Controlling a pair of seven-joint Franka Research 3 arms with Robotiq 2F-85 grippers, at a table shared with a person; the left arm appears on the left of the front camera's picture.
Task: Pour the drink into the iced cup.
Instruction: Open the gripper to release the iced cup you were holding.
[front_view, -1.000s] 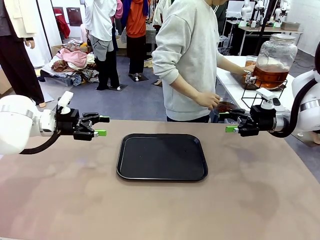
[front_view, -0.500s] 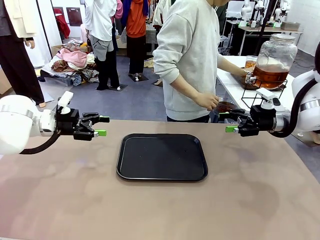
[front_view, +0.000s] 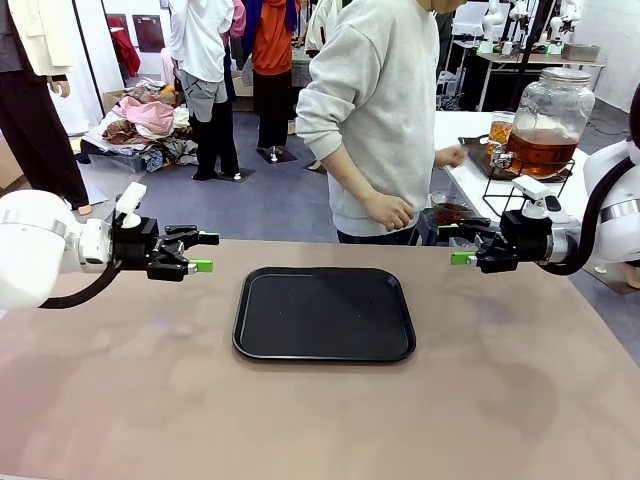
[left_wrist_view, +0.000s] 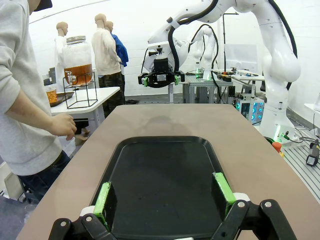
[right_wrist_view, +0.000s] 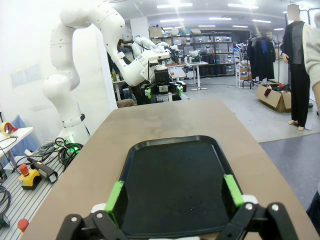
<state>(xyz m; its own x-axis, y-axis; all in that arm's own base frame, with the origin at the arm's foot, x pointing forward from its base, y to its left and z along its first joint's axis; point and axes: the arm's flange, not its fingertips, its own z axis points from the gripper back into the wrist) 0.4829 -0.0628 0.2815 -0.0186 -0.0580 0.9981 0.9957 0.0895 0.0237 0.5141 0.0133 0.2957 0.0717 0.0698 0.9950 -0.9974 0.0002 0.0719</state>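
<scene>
My left hand (front_view: 205, 252) hangs above the counter (front_view: 320, 420) at its left side, fingers spread apart with nothing between them. My right hand (front_view: 457, 244) hangs above the right side in the same way, fingers apart and empty, facing the left one across the middle. Between them a black tray (front_view: 324, 313) lies flat on the counter, bare; from my left wrist I look down its length between my green pads (left_wrist_view: 103, 197), and from my right wrist the same tray sits between that hand's pads (right_wrist_view: 114, 196).

Past the far edge of the counter a person in a grey sweatshirt (front_view: 375, 110) stands turned toward my right, one hand (front_view: 388, 212) low near the counter's edge, the other hand (front_view: 450, 156) reaching toward a white side table (front_view: 462, 175). On that table, well apart from both my hands, the drink (front_view: 540, 152) fills the lower part of a big glass jar (front_view: 548, 120) with a tap, raised on a black wire stand (front_view: 528, 195). A smaller cup of amber liquid (front_view: 500, 129) stands just beside the jar.
</scene>
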